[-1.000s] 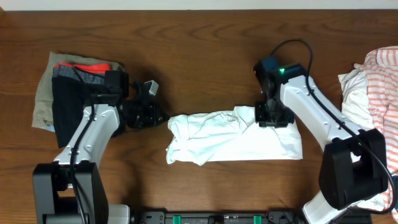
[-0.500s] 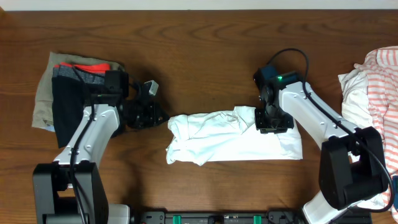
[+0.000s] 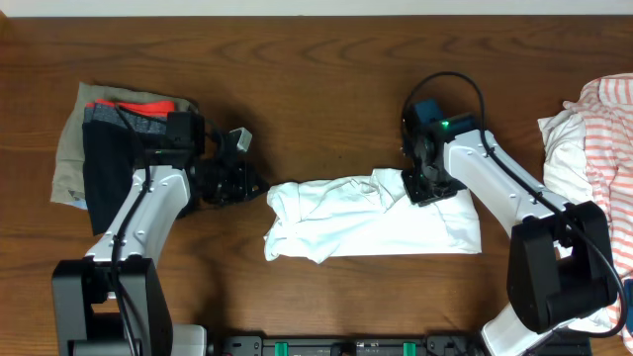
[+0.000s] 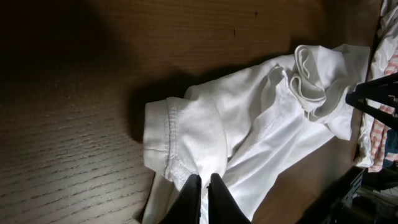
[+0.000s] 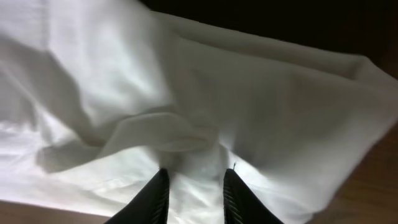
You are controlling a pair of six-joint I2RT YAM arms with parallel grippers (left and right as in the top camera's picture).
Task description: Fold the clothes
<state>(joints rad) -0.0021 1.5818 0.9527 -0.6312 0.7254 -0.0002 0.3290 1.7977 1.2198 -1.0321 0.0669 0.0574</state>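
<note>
A crumpled white shirt lies across the middle of the wooden table. My left gripper is at its left corner; the left wrist view shows that gripper shut and empty above the shirt. At the shirt's upper right edge, my right gripper points down. The right wrist view shows it open, its fingers straddling a raised fold of the white shirt. A white orange-striped garment lies heaped at the table's right edge.
A stack of folded clothes in khaki, black, grey and orange sits at the far left behind the left arm. The striped heap also shows at the right edge of the left wrist view. Bare wood spans the back.
My right gripper has shifted slightly left along the shirt's upper edge and its jaws have narrowed a little. The left gripper and the shirt's left corner have not moved.
</note>
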